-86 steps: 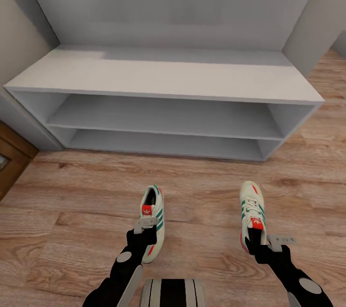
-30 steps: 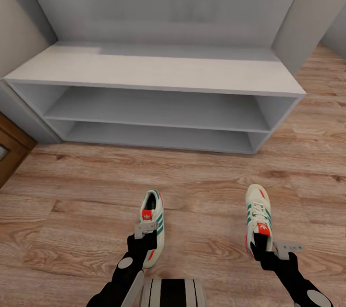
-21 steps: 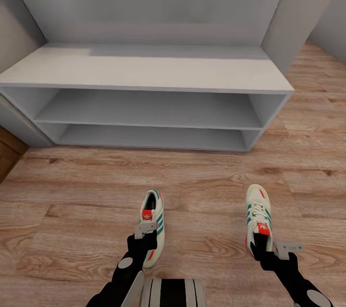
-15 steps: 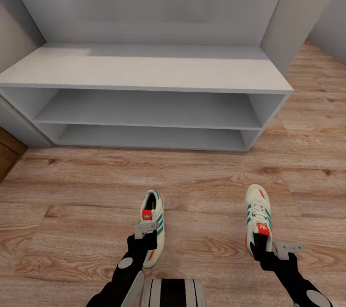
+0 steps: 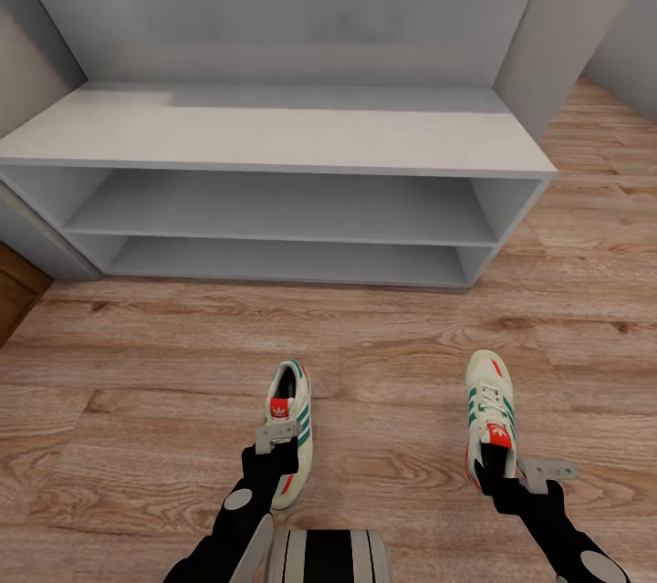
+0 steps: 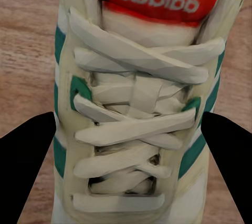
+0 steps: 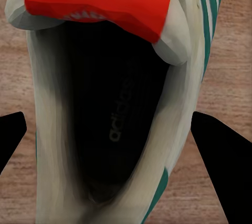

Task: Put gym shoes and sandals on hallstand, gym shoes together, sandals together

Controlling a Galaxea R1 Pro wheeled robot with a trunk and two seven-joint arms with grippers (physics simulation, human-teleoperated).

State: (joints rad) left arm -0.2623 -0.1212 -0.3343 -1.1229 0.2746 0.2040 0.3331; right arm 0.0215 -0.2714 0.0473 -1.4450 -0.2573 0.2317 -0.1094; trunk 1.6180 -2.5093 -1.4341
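nothing moved; left gripper [image 5: 276, 446] and right gripper [image 5: 493, 472] each clamp gym shoes [image 5: 290, 428].

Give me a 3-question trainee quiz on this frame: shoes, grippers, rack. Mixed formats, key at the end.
1. True or false: a gym shoe already sits on the hallstand.
2. Multiple choice: where is the left gripper? A) over the left gym shoe, fingers either side of it; B) on the hallstand top; C) inside the lower shelf.
3. Short answer: in the right wrist view, what part of the right gym shoe faces the camera?

Key
1. False: both shoes are low over the corridor floor, short of the hallstand, whose top and shelves are bare.
2. A
3. Its dark opening and insole, with the red tongue patch at one end; the right gripper is at its heel.
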